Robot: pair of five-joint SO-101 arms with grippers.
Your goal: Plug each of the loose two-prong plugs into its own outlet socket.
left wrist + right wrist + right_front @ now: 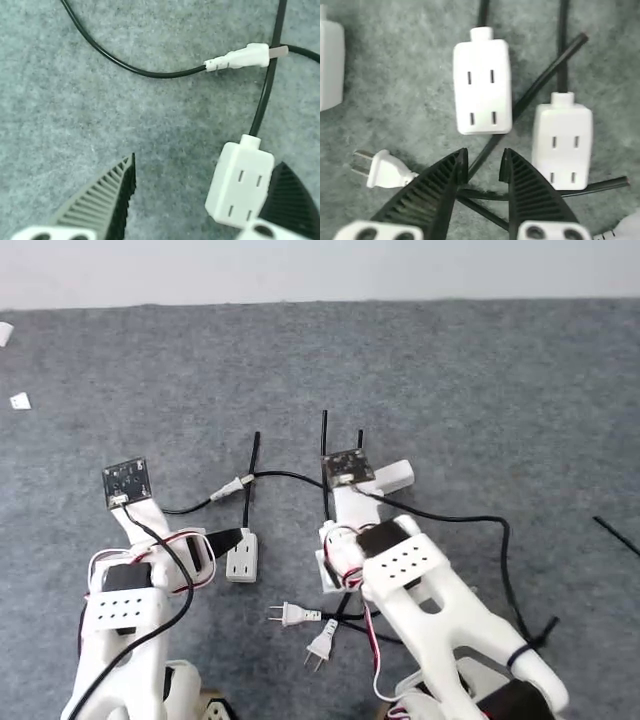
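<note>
My left gripper (205,165) is open low over the carpet, and one white outlet block (240,185) lies against its inner finger (290,200); the same block (241,562) sits beside that arm's tip in the high view. A white two-prong plug (240,57) lies farther off on its black cord. My right gripper (483,162) is narrowly open above a crossing black cable (535,85). Just beyond it lie two white outlet blocks (482,80) (562,140), and a loose plug (382,167) lies beside one finger. Two loose plugs (295,615) (320,645) lie between the arms.
Black cords (470,520) loop across the grey carpet around the right arm. Another white block (395,477) lies beyond that arm's wrist camera. Small white scraps (20,400) sit far left. The far half of the carpet is open.
</note>
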